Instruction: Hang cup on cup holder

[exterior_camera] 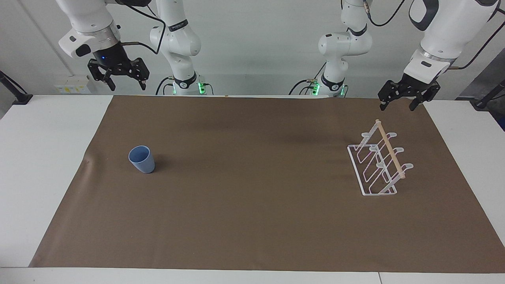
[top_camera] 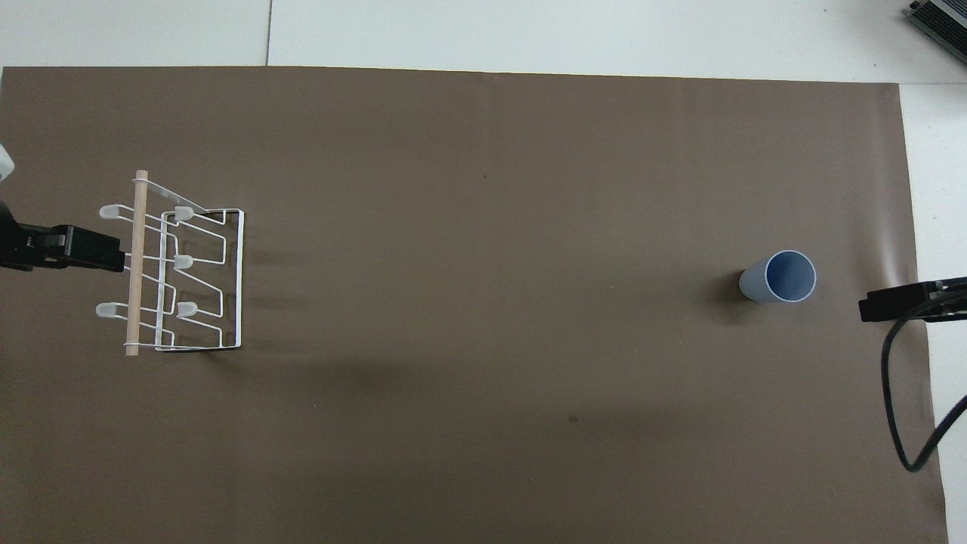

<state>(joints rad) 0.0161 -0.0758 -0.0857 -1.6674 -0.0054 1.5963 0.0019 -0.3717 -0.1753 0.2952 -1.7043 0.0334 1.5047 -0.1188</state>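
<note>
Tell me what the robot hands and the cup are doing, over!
Left gripper and right gripper open, raised, empty. Cup upright on the mat, rack bare. Nothing between them.

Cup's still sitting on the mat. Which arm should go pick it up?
Right, I'd say. The cup stands upright at the right arm's end of the table, with the open right gripper raised nearby. The left gripper, also open, waits raised by the cup holder.
</note>
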